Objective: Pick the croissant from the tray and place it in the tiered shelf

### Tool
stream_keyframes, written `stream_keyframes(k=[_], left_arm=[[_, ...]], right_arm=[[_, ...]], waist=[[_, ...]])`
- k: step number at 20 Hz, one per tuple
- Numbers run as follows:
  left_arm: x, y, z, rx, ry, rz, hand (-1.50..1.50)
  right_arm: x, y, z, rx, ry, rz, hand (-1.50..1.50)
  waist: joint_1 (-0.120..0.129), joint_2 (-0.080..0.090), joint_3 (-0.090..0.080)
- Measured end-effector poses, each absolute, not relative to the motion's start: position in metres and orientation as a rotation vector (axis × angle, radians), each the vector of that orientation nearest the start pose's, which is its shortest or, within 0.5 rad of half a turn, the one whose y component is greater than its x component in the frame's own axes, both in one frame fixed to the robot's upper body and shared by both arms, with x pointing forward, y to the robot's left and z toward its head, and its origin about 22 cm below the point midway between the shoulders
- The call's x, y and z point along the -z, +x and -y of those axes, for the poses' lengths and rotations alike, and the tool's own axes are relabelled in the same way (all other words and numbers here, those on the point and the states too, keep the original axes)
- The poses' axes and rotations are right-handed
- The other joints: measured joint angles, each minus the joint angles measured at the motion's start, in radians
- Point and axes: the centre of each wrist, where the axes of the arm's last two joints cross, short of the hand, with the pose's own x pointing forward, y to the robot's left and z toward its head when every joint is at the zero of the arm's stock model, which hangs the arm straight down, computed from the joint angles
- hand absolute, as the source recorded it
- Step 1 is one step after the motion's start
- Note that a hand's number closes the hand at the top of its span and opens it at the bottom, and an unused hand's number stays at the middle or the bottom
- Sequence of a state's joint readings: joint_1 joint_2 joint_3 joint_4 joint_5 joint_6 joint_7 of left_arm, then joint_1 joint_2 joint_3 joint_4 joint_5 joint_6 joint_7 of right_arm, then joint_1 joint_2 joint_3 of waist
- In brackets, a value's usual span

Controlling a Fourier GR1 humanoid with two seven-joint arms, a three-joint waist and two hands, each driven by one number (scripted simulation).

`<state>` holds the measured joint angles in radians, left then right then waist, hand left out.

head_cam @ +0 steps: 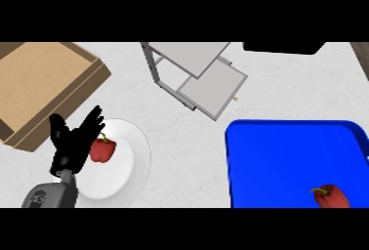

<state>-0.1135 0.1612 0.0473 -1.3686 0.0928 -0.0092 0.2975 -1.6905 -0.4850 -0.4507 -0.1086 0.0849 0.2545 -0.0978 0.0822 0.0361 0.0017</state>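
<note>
Counter [180, 141] held shelf [194, 73], box [39, 88], blue tray [288, 161] with 1 pepper [331, 196]; left robot hand [72, 141], fingers spread and empty, beside plate [126, 161] pepper [101, 150].

text: none readable | labels: none | brands: none | numbers: none | signs: none anywhere in frame

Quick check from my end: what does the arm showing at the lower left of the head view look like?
A grey forearm with a rounded casing bearing a small dark marking, ending in an all-black left hand with slim black fingers. No cables or sleeves show. The right hand is out of view.
</note>
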Motion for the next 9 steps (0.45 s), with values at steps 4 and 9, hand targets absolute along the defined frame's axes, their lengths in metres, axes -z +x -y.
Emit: stream_keyframes(k=[4, 9], left_arm=[[0.01, 0.27, -0.272, 0.034, 0.054, 1.188, 0.0], [0.006, 0.273, -0.269, 0.047, 0.044, 1.198, 0.0]], right_arm=[[-0.351, 0.473, 0.261, -0.19, 0.124, 1.856, -1.5], [-0.352, 0.464, 0.304, -0.168, 0.133, 1.85, -1.5]], waist=[[0.013, 0.008, 0.001], [0.027, 0.018, 0.002]])
